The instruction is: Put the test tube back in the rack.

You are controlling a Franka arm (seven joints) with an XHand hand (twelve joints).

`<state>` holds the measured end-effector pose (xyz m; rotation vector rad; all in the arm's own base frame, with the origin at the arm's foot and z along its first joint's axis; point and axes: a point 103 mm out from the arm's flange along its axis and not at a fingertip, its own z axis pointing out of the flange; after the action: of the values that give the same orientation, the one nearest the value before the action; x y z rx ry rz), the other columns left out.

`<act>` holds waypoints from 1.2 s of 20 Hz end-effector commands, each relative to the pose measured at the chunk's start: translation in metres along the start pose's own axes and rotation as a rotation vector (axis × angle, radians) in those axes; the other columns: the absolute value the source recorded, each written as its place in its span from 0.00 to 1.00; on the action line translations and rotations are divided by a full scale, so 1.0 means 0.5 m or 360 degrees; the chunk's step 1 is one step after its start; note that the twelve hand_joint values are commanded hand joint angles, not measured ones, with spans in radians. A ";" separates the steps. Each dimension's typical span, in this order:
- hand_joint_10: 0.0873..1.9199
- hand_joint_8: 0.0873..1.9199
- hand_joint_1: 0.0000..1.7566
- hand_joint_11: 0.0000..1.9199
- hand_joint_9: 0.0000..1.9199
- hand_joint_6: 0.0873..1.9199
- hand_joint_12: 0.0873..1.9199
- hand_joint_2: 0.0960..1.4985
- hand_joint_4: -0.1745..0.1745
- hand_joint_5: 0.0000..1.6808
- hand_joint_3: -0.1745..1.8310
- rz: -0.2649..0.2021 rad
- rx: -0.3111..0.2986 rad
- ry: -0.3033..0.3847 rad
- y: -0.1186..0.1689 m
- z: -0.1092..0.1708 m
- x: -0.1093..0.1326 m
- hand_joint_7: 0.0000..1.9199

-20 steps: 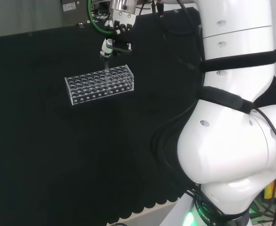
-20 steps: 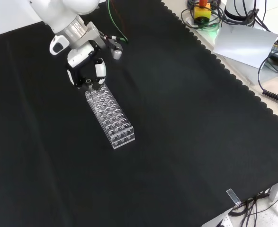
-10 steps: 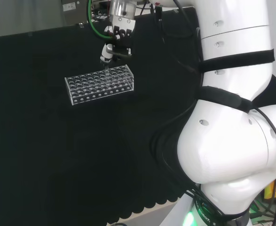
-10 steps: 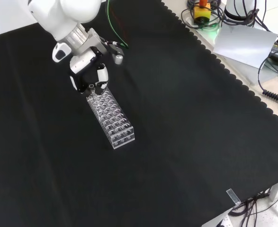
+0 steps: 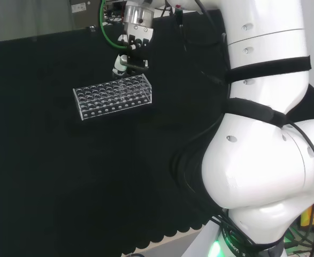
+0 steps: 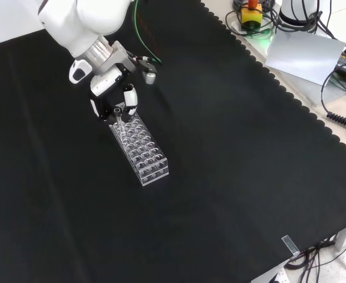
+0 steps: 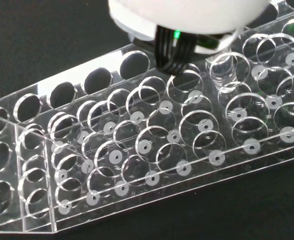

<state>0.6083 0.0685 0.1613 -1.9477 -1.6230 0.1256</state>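
A clear plastic rack (image 5: 113, 95) with several rows of round holes lies on the black cloth, long and narrow in the front view (image 6: 140, 146). The hand (image 5: 125, 59) hangs just over the rack's far right end in the head view, and over its upper end in the front view (image 6: 112, 97). Its fingers are curled and pinch a thin clear test tube (image 6: 119, 114), held upright with its lower end at the rack's end holes. The wrist view looks down into the rack's holes (image 7: 152, 145) from close above, past a blurred white part of the hand (image 7: 187, 15).
The arm's big white links (image 5: 263, 134) stand at the right of the head view. Beyond the cloth's scalloped edge in the front view lie cables, a yellow and red button box (image 6: 252, 12) and a grey sheet (image 6: 305, 53). Black cloth surrounds the rack.
The hand with the tube has shifted along and down toward the rack's middle; the tube's lower end now meets the end holes. The rack has not moved.
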 end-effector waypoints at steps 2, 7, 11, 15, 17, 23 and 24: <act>0.39 0.43 0.70 0.30 0.59 0.41 0.73 0.41 0.00 0.56 0.43 -0.0066 0.0157 0.0139 0.006 -0.012 -0.001 0.57; 0.41 0.46 0.67 0.22 0.47 0.42 0.76 0.30 0.12 0.44 0.54 -0.0100 0.0143 0.0160 -0.004 -0.032 -0.001 0.44; 0.42 0.46 0.66 0.20 0.43 0.42 0.77 0.29 0.24 0.39 0.53 -0.0130 0.0125 0.0196 -0.023 -0.058 -0.006 0.39; 0.42 0.46 0.66 0.19 0.41 0.41 0.77 0.29 0.28 0.36 0.53 -0.0150 0.0095 0.0203 -0.047 -0.104 -0.008 0.36; 0.42 0.46 0.66 0.19 0.40 0.40 0.77 0.29 0.28 0.35 0.53 -0.0160 0.0079 0.0204 -0.060 -0.135 -0.009 0.36; 0.43 0.46 0.65 0.17 0.37 0.40 0.78 0.29 0.31 0.34 0.52 -0.0178 -0.0014 0.0181 -0.105 -0.234 0.001 0.33; 0.43 0.46 0.65 0.17 0.37 0.39 0.78 0.29 0.31 0.34 0.52 -0.0183 -0.0033 0.0179 -0.114 -0.249 0.005 0.33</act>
<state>0.6134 0.0390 0.2501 -1.8188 -1.6330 -0.0106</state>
